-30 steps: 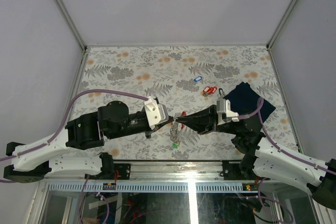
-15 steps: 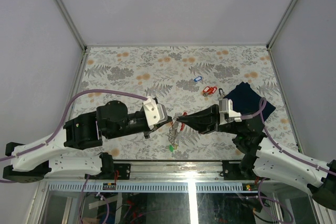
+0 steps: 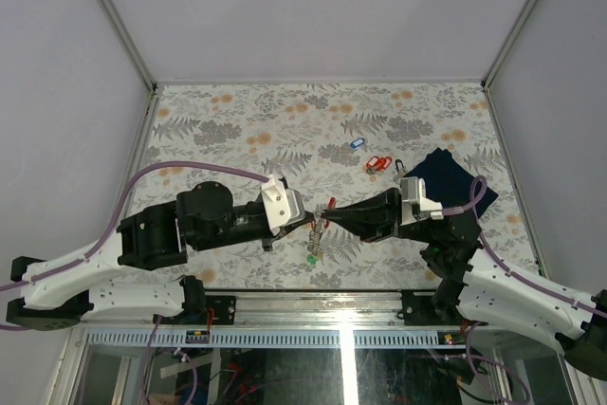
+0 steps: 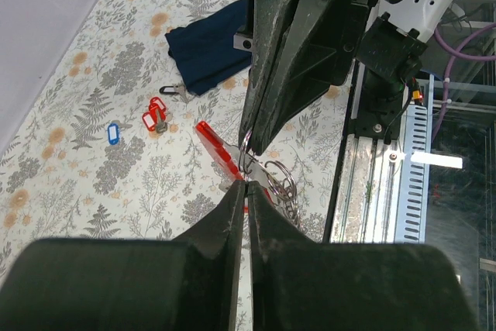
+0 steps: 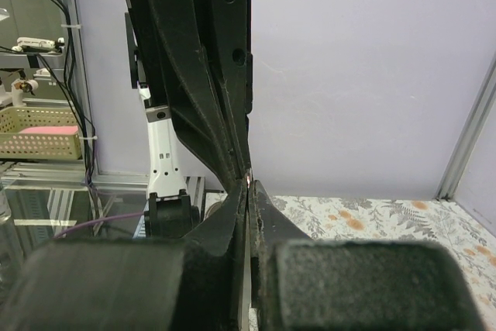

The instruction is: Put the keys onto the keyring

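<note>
From above, the left tool point(image 3: 305, 219) and right tool point(image 3: 322, 218) meet tip to tip over the worktop's point(image 3: 209, 111) middle, the keyring point(image 3: 314, 238) dangling beneath. Left wrist: its fingers, pressed together, pinch the keyring beside a red-tagged key point(image 4: 215, 151). Right wrist: fingers pressed together too; what they pinch cannot be told.

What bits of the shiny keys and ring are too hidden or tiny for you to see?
- Top view: where the silvery keyring meets the red-tagged key is too small; the left gripper and right gripper tips crowd it.
- Right wrist view: the right gripper's own black fingers almost hide ring and keys.
- Left wrist view: the dark navy folded cloth is partly behind the right gripper.
</note>
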Controlling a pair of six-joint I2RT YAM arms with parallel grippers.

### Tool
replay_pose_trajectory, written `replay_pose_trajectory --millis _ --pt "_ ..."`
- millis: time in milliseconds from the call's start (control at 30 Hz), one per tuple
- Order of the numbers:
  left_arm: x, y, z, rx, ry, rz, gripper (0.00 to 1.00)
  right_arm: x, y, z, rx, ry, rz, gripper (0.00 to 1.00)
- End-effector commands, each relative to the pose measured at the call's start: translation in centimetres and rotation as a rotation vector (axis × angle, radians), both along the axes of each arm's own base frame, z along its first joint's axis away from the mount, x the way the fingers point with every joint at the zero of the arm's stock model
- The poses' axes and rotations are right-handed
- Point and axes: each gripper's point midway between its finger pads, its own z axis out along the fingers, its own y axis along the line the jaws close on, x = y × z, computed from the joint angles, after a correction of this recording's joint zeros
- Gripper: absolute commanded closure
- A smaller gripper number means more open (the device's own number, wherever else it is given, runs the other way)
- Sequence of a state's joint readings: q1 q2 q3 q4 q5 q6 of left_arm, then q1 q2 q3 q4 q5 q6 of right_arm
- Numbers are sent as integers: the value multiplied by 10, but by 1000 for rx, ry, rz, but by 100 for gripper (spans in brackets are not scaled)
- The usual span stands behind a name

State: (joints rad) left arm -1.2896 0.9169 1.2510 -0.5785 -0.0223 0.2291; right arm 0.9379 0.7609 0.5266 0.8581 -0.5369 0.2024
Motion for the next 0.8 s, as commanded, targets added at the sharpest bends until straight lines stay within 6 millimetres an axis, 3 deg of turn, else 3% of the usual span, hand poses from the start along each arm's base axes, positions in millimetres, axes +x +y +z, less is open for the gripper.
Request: replay_pose_trajectory --millis 0,167,333,567,767 --pt "-5 -7 15 -53 -16 -37 100 -8 -20 60 190 -86 -23 100" --pt "-6 -8 19 -79 -17 -39 99 -9 -21 61 199 -87 -21 100" --pt "-2 -2 30 -124 -29 -6 85 -10 -21 59 191 -93 -19 100" --pt "3 7 49 -254 -47 41 82 -13 -20 57 179 -108 -4 100" --pt "-3 -3 44 -275 -27 2 78 -16 -19 57 178 -109 14 100"
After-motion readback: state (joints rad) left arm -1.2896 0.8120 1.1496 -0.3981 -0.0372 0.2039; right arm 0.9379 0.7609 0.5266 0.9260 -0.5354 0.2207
